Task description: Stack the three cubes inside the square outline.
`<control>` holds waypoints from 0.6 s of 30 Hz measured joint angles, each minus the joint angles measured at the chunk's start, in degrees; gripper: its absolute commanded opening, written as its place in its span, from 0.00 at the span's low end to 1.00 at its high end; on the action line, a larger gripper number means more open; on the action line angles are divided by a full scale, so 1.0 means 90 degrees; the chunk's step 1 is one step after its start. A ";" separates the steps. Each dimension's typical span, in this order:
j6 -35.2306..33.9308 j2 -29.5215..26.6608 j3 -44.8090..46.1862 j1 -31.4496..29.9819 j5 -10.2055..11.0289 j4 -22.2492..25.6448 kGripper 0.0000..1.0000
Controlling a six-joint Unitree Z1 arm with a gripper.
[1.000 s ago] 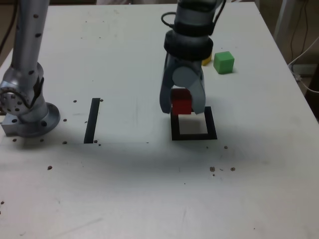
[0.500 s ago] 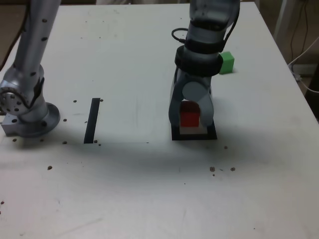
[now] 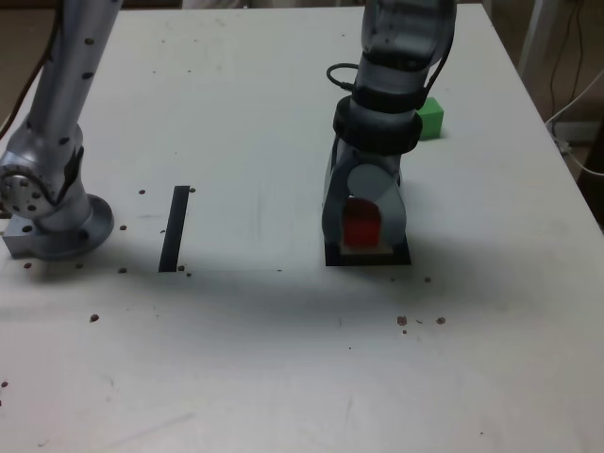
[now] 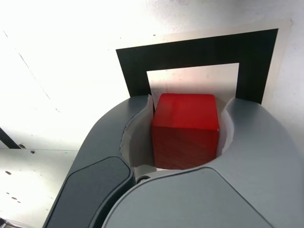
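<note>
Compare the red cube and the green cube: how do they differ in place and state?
The red cube sits low between the hand's fingers, over the square outline; the green cube stands free on the table, farther back and partly hidden behind the arm. Both look alike in shape.

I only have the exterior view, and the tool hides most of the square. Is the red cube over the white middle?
Observer: Yes. In the wrist view the cube is over the white centre, and a white strip shows between it and one black bar of the outline.
Operator: Is it clamped?
Observer: The fingers flank it closely on both sides, but I cannot tell if they touch.
Operator: Is it square to the frame?
Observer: Roughly. Its edge runs nearly parallel to that bar.
</note>
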 measured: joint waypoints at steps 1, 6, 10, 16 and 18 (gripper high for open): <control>0.0000 0.0006 0.0018 0.0008 0.0000 -0.0016 0.97; 0.0000 0.0005 0.0065 0.0013 0.0000 -0.0052 0.99; -0.0005 -0.0115 0.0086 0.0031 0.0089 -0.0042 0.99; -0.0207 -0.0569 0.0091 0.0258 0.0583 0.0271 1.00; -0.0272 -0.0763 0.0048 0.0450 0.0775 0.0428 1.00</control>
